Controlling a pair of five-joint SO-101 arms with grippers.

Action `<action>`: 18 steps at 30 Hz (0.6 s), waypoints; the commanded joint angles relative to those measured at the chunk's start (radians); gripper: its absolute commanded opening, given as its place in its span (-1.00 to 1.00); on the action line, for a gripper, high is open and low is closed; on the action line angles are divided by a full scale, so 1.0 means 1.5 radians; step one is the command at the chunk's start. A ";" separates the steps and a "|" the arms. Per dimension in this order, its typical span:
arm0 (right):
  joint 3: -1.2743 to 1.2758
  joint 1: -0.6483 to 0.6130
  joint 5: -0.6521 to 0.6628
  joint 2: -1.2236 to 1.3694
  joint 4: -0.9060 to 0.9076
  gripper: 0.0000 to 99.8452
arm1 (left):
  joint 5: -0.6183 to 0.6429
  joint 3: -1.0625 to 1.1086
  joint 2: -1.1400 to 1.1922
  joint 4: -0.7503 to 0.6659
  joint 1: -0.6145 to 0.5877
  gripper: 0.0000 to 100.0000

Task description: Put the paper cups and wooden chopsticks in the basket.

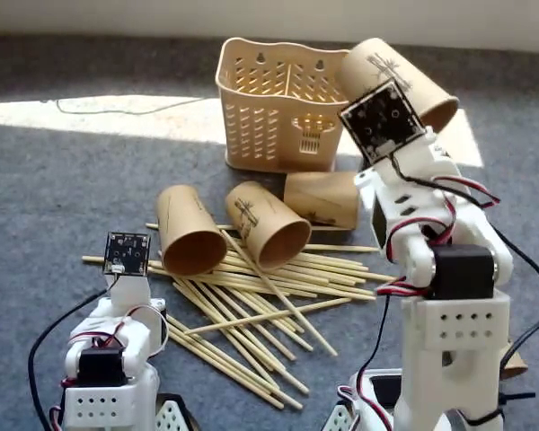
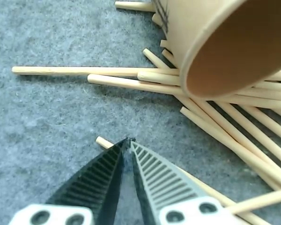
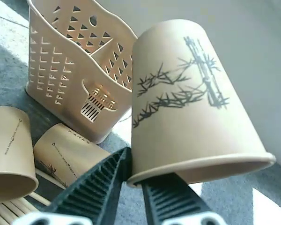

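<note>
Paper cup (image 3: pixel 187 108), tan card with an inked bamboo sprig, is pinched at its rolled rim by the right gripper (image 3: pixel 133 172). The ribbed fingers are closed to the wall's thickness, and the cup's base points away from them. The high view adds that this cup hangs tilted, close against the top edge of the basket (image 1: pixel 269 135), a cream plastic box with perforated walls and a divider, lower than the gripper. The left gripper (image 2: pixel 128 141) sits low over grey felt carpet (image 2: pixel 47 122), fingers met tip to tip. A chopstick (image 2: pixel 103 142) runs under them; they do not nip it. Ahead, a lying cup (image 2: pixel 225 47) turns its mouth toward this gripper, resting on pale round chopsticks (image 2: pixel 253 122).
</note>
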 commanded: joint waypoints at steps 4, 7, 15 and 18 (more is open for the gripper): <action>-0.120 -0.021 0.007 0.116 -0.026 -0.99 | 0.003 0.012 -0.008 0.001 0.012 -0.99; -0.159 -0.021 0.007 0.165 -0.024 -0.99 | 0.003 0.012 -0.008 0.001 0.012 -0.99; -0.202 -0.044 0.005 0.238 -0.025 -0.99 | 0.003 0.012 -0.008 0.001 0.012 -0.99; -0.202 -0.053 0.007 0.247 -0.025 -0.98 | 0.003 0.012 -0.008 0.001 0.012 -0.99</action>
